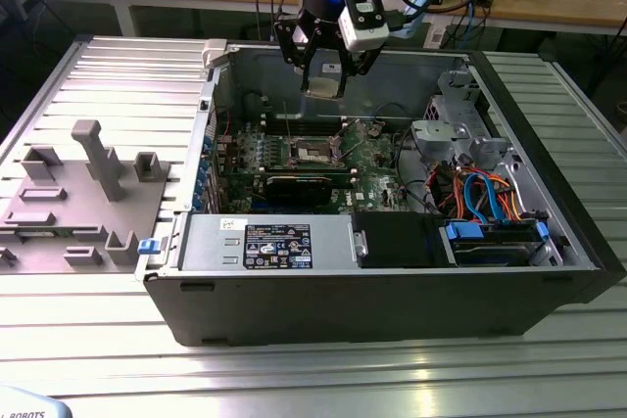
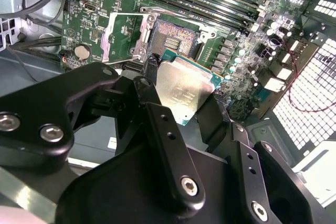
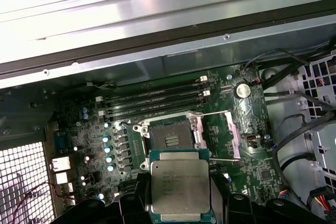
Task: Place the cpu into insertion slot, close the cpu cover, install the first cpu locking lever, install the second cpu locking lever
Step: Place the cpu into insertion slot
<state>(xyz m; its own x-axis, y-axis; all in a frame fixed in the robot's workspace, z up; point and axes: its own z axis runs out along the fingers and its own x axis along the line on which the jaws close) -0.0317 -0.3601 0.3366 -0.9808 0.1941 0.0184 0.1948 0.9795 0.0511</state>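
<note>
**Gripper holding the cpu above the bare insertion slot**

On the exterior view's left, a grey moulded fixture [image 1: 78,193] is lying on the ribbed metal counter [image 1: 294,379], just beside the open computer case [image 1: 392,291]. Toward the middle, the gripper [image 1: 323,70] is hanging over the case's far side. It is clamping the cpu [image 1: 323,83] by opposite edges, well clear of the green motherboard [image 1: 367,159] beneath. The insertion slot [image 1: 315,149] is sitting on that board, below the chip and apart from it. Inside the case, a power supply [image 1: 265,242] is lying along the near wall. Blue cables [image 1: 485,193] are running through the bay on the exterior view's right.

Both wrist views are giving the detail that the exterior view is leaving small. The cpu [image 2: 184,90] [image 3: 179,184] is showing its silver top between the black fingers [image 2: 157,114]. The insertion slot [image 2: 173,35] [image 3: 170,137] is lying uncovered with its dark centre exposed. The cpu cover [image 2: 123,35] [image 3: 228,135] is resting swung open just beside it.
</note>
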